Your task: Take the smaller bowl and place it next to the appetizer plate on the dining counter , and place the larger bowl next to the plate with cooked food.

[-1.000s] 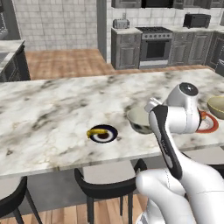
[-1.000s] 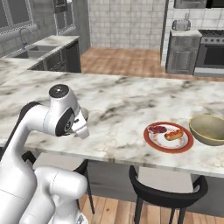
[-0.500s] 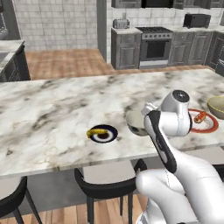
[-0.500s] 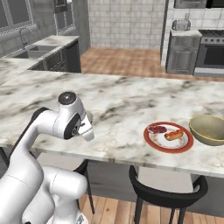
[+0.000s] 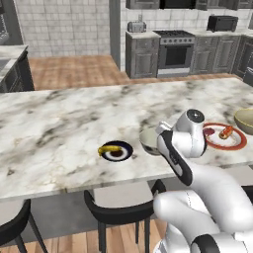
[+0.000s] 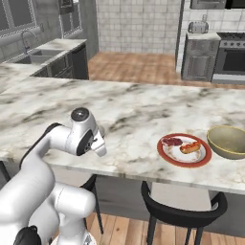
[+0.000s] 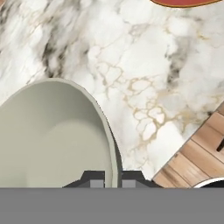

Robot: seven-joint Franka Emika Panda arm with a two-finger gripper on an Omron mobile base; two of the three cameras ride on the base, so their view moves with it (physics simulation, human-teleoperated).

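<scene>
On my left base feed, the dark plate [image 5: 116,150] with the yellow piece sits at about 9 o'clock from the arm's head, near the front edge of the marble counter [image 5: 59,128]. Just to its 3 o'clock, close but apart from it, I see the small bowl [image 5: 149,140], half hidden behind the arm's wrist. Whether it rests on the counter or hangs just above it I cannot tell from here. Further toward 3 o'clock lies the red-rimmed plate [image 5: 223,136] with its reddish-brown food, and at its 2 o'clock the big bowl [image 5: 245,120] is cut by the picture's edge, just beside that plate.

On my right base feed the arm bends over the front edge of the counter [image 6: 134,110] at the left. The red-rimmed plate [image 6: 184,150] lies well to its 3 o'clock, and the big bowl [image 6: 228,142] stands just beside that plate, again toward 3 o'clock; I cannot tell if the two touch.

On the hand feed, the small bowl [image 7: 52,135] takes the lower left, cream inside with a thin pale rim. The gripper [image 7: 113,179] is at 6 o'clock with its two fingertips [image 7: 95,178] pinched on the bowl's rim, one inside the wall and one outside, so I read the pincer as closed on the small bowl. Veined marble spreads beyond the bowl, a sliver of the red rim [image 7: 183,2] shows at 12 o'clock, and wood floor [image 7: 197,157] shows at 4 o'clock past the counter edge.
</scene>
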